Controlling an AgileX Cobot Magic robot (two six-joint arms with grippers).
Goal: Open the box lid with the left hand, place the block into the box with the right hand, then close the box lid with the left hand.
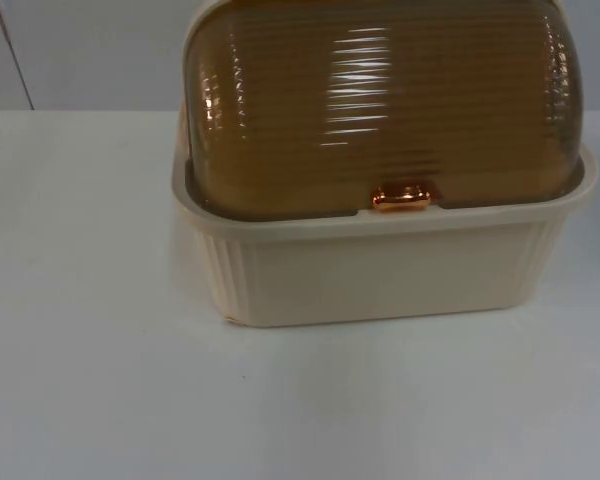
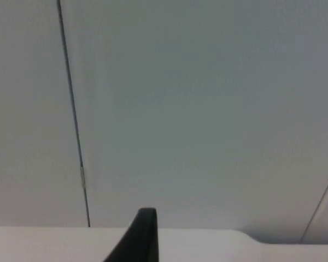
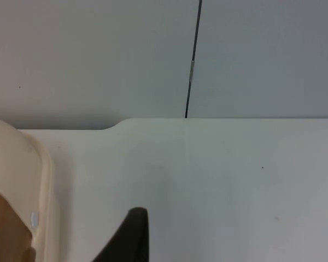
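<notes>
Cream box (image 1: 380, 270) sitting on white table (image 1: 100, 380), amber lid (image 1: 380, 110) lying closed over it, handle (image 1: 402, 197) facing front. Left gripper (image 2: 139, 240) and right gripper (image 3: 128, 237): jaw state cannot be told.

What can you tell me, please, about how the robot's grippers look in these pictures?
Little of them is on show. In the left wrist view the left gripper's fingertip is a plain black, matte piece that tapers upward to a blunt, rounded end. The right gripper's fingertip in the right wrist view looks the same: black, curved along one side, with no markings. Whether either gripper is open or shut cannot be made out.
</notes>
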